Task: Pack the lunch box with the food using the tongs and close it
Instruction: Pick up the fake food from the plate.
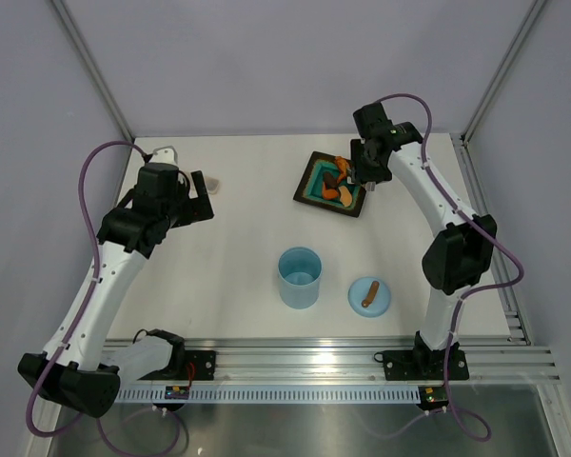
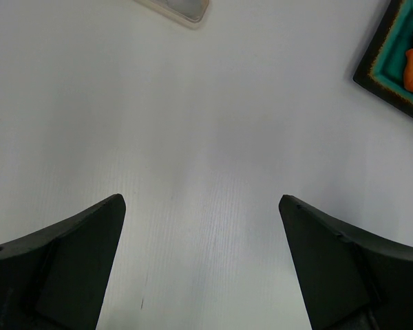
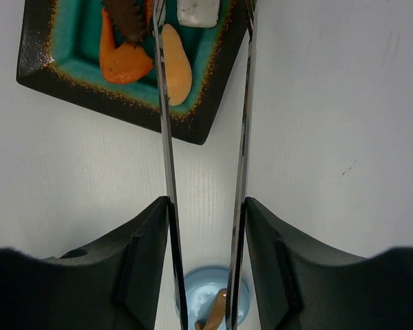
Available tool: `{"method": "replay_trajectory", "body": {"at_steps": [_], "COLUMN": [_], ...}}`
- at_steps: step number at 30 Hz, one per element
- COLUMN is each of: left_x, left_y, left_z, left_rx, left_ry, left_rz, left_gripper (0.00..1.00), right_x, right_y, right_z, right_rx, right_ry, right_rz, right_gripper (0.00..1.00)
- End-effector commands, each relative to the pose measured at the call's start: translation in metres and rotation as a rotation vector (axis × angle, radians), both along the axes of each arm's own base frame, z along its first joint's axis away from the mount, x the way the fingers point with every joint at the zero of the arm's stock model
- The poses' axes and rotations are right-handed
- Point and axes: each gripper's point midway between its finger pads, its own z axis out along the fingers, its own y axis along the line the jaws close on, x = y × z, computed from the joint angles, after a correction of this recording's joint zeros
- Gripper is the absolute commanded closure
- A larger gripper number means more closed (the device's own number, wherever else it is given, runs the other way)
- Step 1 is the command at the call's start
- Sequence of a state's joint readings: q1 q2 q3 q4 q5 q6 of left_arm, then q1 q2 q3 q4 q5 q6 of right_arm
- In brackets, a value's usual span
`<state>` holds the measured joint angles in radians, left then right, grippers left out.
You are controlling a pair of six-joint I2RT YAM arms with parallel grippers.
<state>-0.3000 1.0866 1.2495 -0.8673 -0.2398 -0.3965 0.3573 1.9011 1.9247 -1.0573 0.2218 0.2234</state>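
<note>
Right wrist view: the right gripper (image 3: 206, 203) is clamped on the tongs (image 3: 166, 137). One dark finger presses against the outside of each silvery arm, and the two arms stand apart with bare table (image 3: 330, 137) showing between them. The arms run forward from the fingers. The left arm crosses the near corner of the square teal plate (image 3: 48, 75) and passes over a pale orange piece. The right arm runs along the plate's right edge. Both tips leave the top of the frame, so their position cannot be told. The food (image 3: 127, 63) lies on the plate: orange pieces and one dark brown piece, close together. Below the fingers, between the arms, part of the round blue lid (image 3: 203, 292) with its brown bar is visible on the table.

Top external view: the right gripper sits over the plate's right side at the far right of the table. The lunch box (image 1: 299, 278) stands upright and uncovered near the middle front, well apart from the plate. Its lid lies flat just beside it to the right, not touching.

Left wrist view: the left gripper (image 2: 201, 199) has its fingers spread wide with nothing between them, above bare table on the left. A small whitish object (image 2: 182, 8) lies ahead of it.
</note>
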Motion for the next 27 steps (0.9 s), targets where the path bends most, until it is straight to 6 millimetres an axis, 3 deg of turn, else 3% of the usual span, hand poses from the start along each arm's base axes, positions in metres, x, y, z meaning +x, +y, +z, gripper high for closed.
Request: {"method": "replay_trajectory", "body": {"at_steps": [1, 18, 27], "left_x": [0.007, 0.007, 0.006], "left_y": [-0.002, -0.003, -0.003], "left_z": [0.01, 0.007, 0.004], "left_rx": [-0.013, -0.012, -0.016], "left_ry": [-0.04, -0.03, -0.024], "left_rz": [-0.001, 0.0, 0.0], "left_gripper": [0.01, 0.01, 0.01], "right_x": [0.018, 0.025, 0.017], "right_y": [0.004, 0.008, 0.007], "right_z": [0.011, -0.011, 0.012], "right_rx": [0.0, -0.013, 0.014], "right_ry": [-0.068, -0.026, -0.069], "right_rz": [0.006, 0.029, 0.025], "right_gripper": [0.45, 0.57, 0.78]}}
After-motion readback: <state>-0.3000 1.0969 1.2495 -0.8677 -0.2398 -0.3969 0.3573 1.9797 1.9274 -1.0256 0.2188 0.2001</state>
